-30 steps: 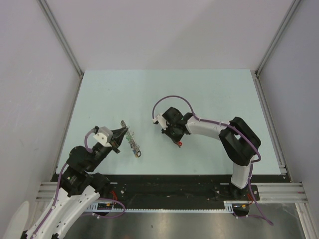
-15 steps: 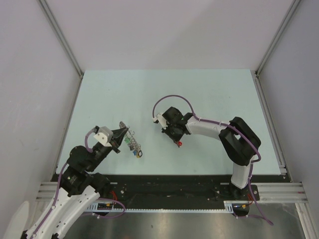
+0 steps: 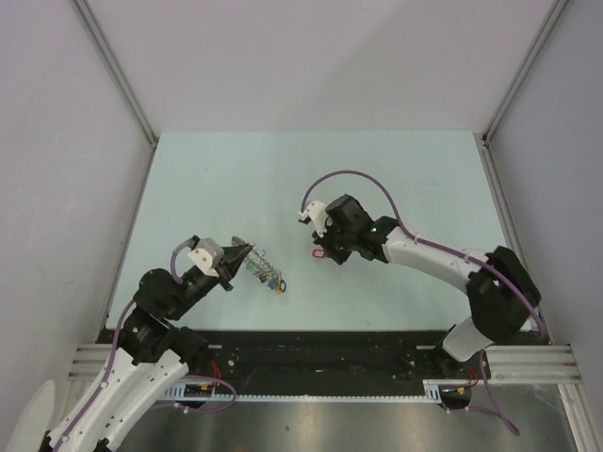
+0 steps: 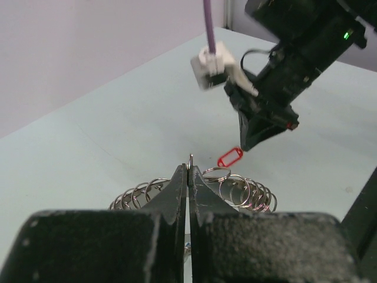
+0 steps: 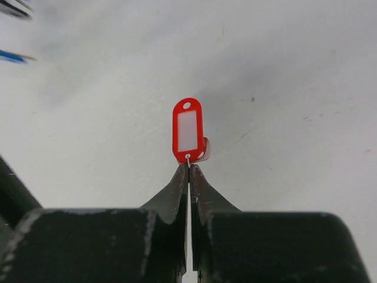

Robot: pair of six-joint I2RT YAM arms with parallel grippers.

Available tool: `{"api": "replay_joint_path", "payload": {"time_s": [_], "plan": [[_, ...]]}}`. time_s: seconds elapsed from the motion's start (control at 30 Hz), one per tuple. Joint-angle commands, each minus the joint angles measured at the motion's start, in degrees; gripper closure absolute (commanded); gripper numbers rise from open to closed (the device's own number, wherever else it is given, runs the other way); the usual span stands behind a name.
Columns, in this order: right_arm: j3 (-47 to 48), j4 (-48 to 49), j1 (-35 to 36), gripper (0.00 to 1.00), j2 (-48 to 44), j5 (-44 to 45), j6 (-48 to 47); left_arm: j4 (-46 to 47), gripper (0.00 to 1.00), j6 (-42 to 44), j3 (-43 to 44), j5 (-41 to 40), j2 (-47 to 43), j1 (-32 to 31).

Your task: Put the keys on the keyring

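Over pale table (image 3: 283, 169), left hand (image 3: 249, 250) pinches 1 keyring (image 3: 268, 272), right hand (image 5: 188, 169) 1 key (image 5: 187, 131).

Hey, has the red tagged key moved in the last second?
Yes. In the top view the red-tagged key, pinched in the right gripper, has shifted left and away from the table near edge, toward the keyring.

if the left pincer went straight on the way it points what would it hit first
Probably the white camera mount on the right arm, just off where the left pincer aims; depth unclear.
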Motion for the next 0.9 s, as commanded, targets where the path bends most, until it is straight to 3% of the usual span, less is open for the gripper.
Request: {"api": "replay_joint_path", "payload": {"time_s": [0.0,0.2,0.6,0.87], "plan": [[-4.8,8.6,-0.3,1.0,-11.9,-7.1,0.1,7.0,1.0,-0.6,2.0,6.6,1.8,-0.2],[-11.6,20.8,-3.8,1.0,-24.5,-19.1,-0.2,7.6,0.99,-0.7,5.9,12.4,7.9,-0.1],[-13.2,34.1,-6.5,1.0,-30.4,-32.3,-0.2,12.4,0.99,2.3,14.7,28.8,23.0,-0.1],[-13.3,32.9,-7.1,1.0,-35.4,-35.2,-2.5,15.0,1.0,5.8,16.2,34.8,28.9,-0.1]]}}
